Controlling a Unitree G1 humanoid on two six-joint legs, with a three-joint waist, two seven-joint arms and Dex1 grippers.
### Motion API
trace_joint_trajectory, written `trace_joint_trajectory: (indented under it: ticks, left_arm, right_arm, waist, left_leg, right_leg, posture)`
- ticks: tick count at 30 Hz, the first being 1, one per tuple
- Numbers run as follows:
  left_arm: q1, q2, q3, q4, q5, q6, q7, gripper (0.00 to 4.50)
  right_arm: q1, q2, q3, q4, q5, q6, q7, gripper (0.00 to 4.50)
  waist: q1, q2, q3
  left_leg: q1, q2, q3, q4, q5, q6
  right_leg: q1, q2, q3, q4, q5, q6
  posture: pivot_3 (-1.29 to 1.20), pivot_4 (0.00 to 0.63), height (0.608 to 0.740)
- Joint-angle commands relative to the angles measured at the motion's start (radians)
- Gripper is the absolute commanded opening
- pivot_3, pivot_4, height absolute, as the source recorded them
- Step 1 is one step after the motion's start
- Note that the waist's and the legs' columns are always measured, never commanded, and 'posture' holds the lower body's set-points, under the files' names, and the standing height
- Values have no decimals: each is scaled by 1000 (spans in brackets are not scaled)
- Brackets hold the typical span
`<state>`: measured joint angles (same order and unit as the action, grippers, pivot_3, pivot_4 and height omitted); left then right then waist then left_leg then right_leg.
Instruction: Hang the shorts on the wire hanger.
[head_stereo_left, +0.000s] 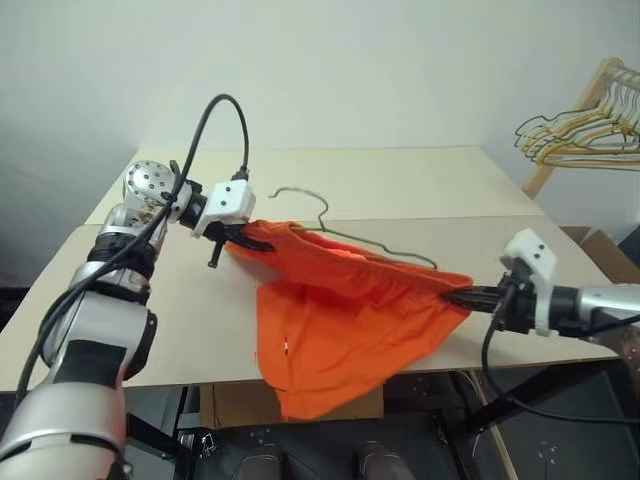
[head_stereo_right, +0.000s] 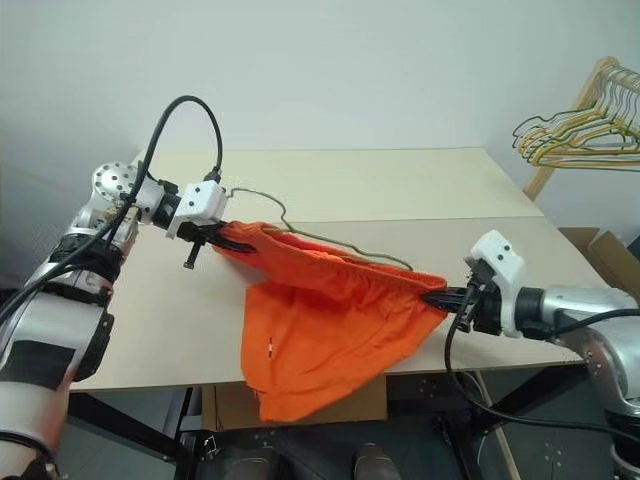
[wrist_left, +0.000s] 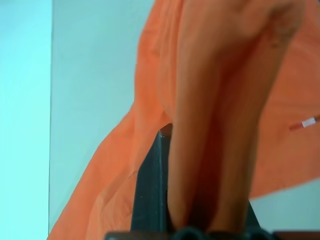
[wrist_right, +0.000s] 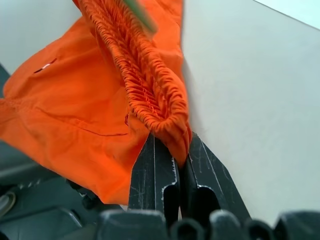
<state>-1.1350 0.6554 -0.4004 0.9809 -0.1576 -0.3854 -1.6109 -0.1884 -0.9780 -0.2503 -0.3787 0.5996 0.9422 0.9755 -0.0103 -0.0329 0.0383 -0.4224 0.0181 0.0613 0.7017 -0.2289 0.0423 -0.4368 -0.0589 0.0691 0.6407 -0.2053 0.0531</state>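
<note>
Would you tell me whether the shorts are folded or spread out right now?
Spread: the shorts are stretched by the waistband between the left gripper and right gripper, legs hanging over the table's front edge.

We see bright orange thin-fabric shorts (wrist_left: 225, 100) bunched over our left gripper's black finger (wrist_left: 150, 190), pale tabletop (wrist_left: 95, 100) behind.

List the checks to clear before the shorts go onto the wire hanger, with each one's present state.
1. Left gripper shut on the shorts: ok.
2. Right gripper shut on the waistband: ok.
3. Waistband stretched between both grippers: ok.
4. Wire hanger off the table, at the shorts' waistband opening: ok.
5. Hanger threaded through the shorts: cannot tell.
6. Fabric clear of the table edge: not ok, it hangs over the front.
</note>
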Motion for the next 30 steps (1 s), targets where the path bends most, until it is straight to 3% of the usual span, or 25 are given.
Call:
trace_joint_trajectory:
  ticks: [1, 8, 13, 30]
  left_arm:
    - [10, 58, -12, 17, 22, -33, -4, 0]
    - [-21, -50, 148, 42, -35, 105, 106, 0]
    - [-9, -48, 190, -23, -71, 186, -3, 0]
    - [103, 114, -64, -265, -318, 252, -4, 0]
  right_arm:
    - [-22, -69, -32, 65, -26, -39, 23, 19]
    - [-5, -81, 41, 62, -50, -92, 23, 19]
    - [11, -80, 46, 65, -53, -107, 17, 19]
    - [-22, -125, 109, 193, -118, -171, 27, 19]
  waist:
    - [3, 0, 0]
    - [16, 0, 0]
    - [22, 0, 0]
    - [21, 0, 0]
  left_leg:
    - [0, 0, 0, 0, 0, 0]
    - [0, 0, 0, 1, 0, 0]
    - [-1, 0, 0, 1, 0, 0]
    - [0, 0, 1, 1, 0, 0]
  right_leg:
    - [0, 0, 0, 0, 0, 1]
    - [0, 0, 0, 0, -1, 2]
    - [-1, 0, 0, 0, -1, 3]
    - [-1, 0, 1, 1, -5, -4]
  posture:
    - [51, 0, 740]
    - [52, 0, 740]
    - [47, 0, 740]
    - [51, 0, 740]
